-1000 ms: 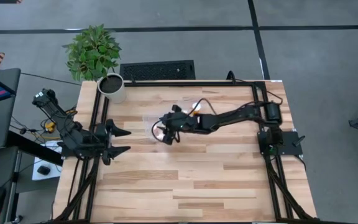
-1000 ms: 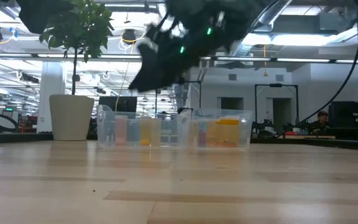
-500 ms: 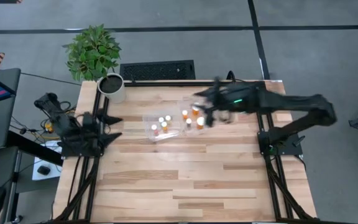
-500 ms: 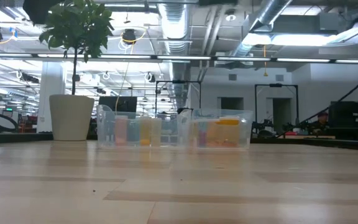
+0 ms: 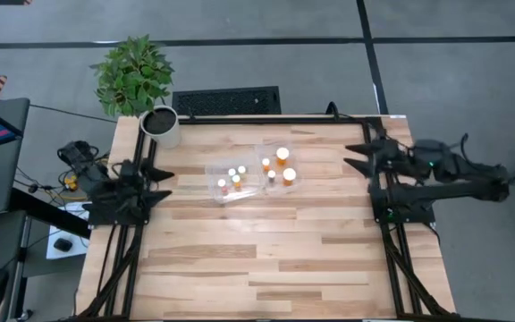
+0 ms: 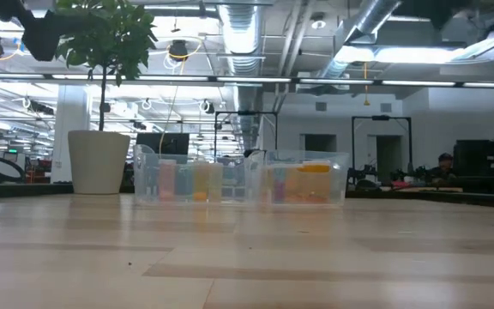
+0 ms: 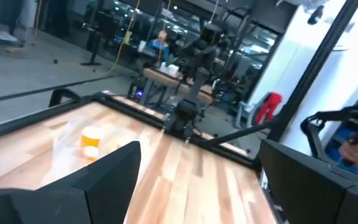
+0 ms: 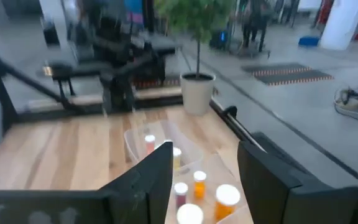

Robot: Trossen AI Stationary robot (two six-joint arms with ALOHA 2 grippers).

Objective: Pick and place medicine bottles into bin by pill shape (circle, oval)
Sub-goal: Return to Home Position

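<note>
While the high view looks down, the bin (image 5: 254,176) sits upper centre with medicine bottles (image 5: 282,155) in both halves. The left gripper (image 5: 163,182) is mid-left and the right gripper (image 5: 348,155) mid-right, both spread wide. The low view shows the bin mid-frame. In the wrist views the fingers (image 7: 114,167) stand parted, gripping nothing.

Robotics lab: exposed ceiling ducts (image 6: 234,21)

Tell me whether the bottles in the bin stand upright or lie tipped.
Upright. From above, the medicine bottles show round white caps facing up in both compartments of the bin; the low view shows them standing.
</note>
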